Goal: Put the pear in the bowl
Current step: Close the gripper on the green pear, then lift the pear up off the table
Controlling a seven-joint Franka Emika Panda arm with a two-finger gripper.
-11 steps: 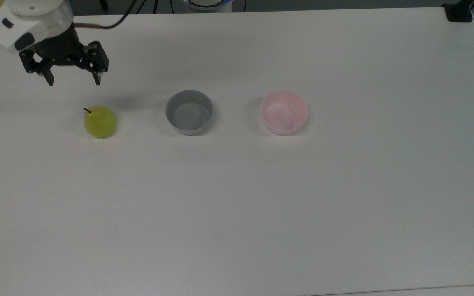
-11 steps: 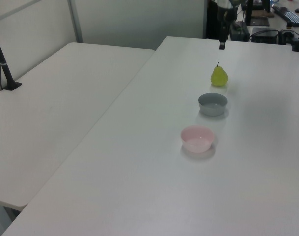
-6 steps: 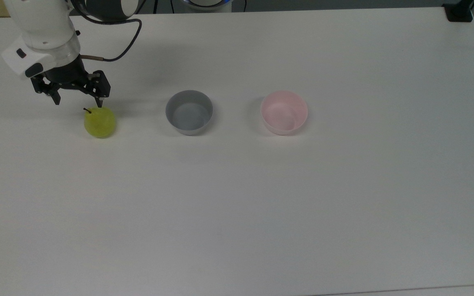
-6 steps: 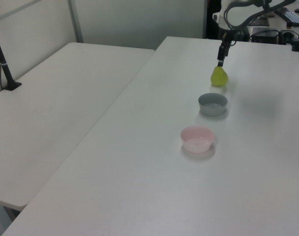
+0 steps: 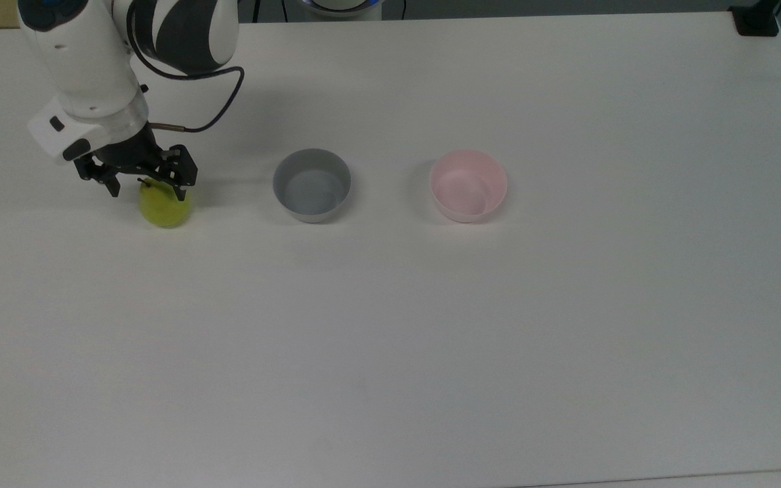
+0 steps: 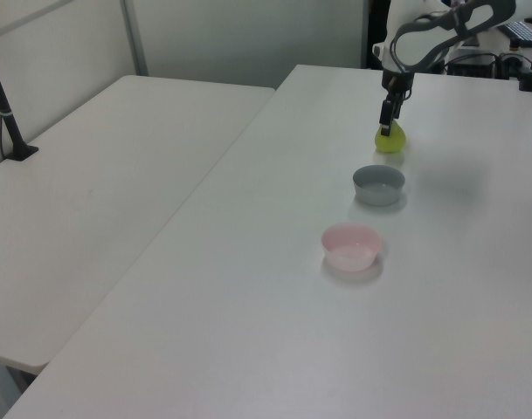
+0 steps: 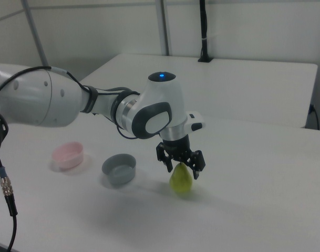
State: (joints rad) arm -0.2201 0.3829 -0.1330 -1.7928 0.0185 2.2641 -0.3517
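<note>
Gripper point(image 5: 148, 192) spread wide astride pear point(image 5: 164, 210), upright near worktop's point(image 5: 567, 339) far-left corner in top view; grey bowl point(image 5: 312, 185), then pink bowl point(image 5: 468, 185) alongside.

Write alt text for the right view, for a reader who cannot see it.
A white robot arm's open gripper straddles the top of a yellow-green pear standing on a white table. In the right view's left stand a grey bowl and, further left, a pink bowl, both empty.
</note>
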